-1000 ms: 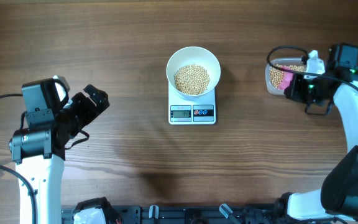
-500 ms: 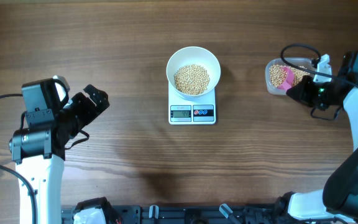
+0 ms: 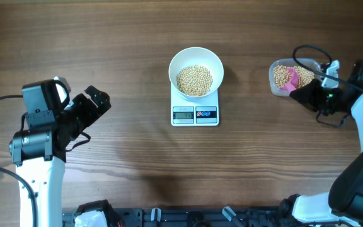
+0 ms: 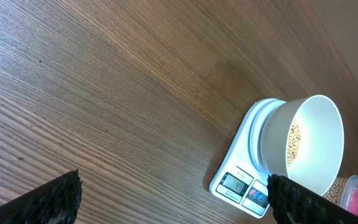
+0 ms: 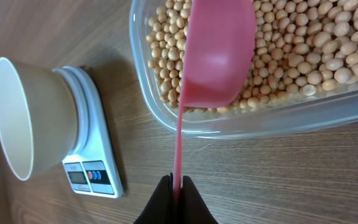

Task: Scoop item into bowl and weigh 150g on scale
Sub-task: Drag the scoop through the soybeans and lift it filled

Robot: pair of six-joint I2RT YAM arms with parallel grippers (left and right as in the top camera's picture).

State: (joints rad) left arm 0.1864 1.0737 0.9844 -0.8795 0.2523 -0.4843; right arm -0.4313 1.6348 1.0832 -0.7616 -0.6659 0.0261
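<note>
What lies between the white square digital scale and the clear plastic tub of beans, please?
In the overhead view, only bare wooden table separates the scale from the tub.

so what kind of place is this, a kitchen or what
Most likely a robot lab bench, not a kitchen: the left gripper and right gripper, which holds a pink scoop, sit at a wood-grain table, with a bowl of beans staged on a small digital scale.
</note>
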